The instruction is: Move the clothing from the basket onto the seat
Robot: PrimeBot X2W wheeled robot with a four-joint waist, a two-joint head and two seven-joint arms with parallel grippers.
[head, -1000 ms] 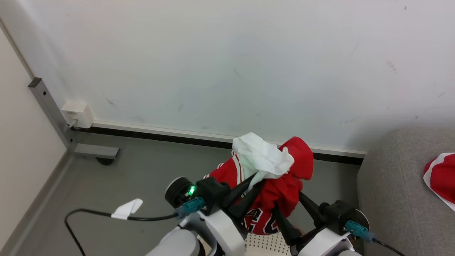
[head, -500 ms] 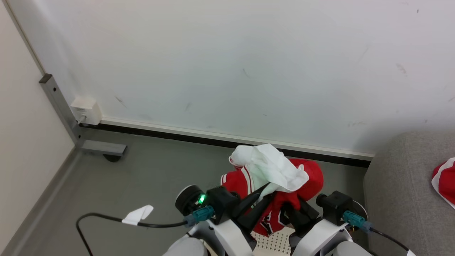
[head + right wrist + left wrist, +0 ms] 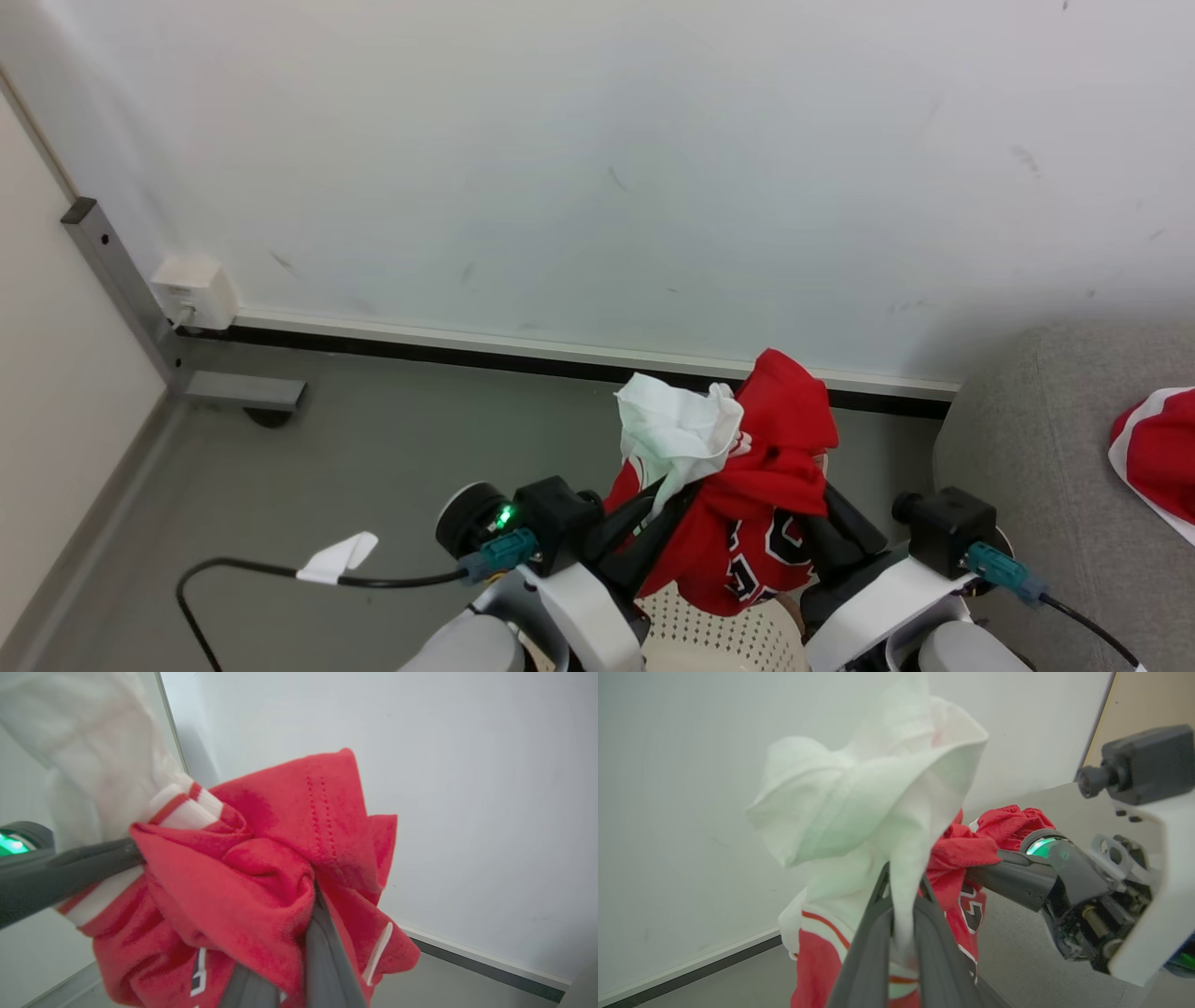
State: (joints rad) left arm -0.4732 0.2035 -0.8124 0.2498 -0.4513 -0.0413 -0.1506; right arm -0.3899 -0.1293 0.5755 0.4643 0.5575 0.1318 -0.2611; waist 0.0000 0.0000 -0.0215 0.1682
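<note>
The left end effector point(image 3: 674, 487) and right end effector point(image 3: 827, 509) clamp the clothing point(image 3: 761, 467) above the basket point(image 3: 709, 637); another red garment point(image 3: 1158, 453) lies on the seat point(image 3: 1027, 504).

White wall point(image 3: 597, 140), grey floor point(image 3: 373, 448), socket box point(image 3: 194, 292)

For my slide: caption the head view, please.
Left tool and right tool hold soft red-and-white clothing over cream perforated basket.

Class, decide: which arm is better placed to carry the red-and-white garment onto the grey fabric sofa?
Right, probably: the right gripper, shut on the red-and-white garment, is nearer the grey fabric sofa than the left gripper.
</note>
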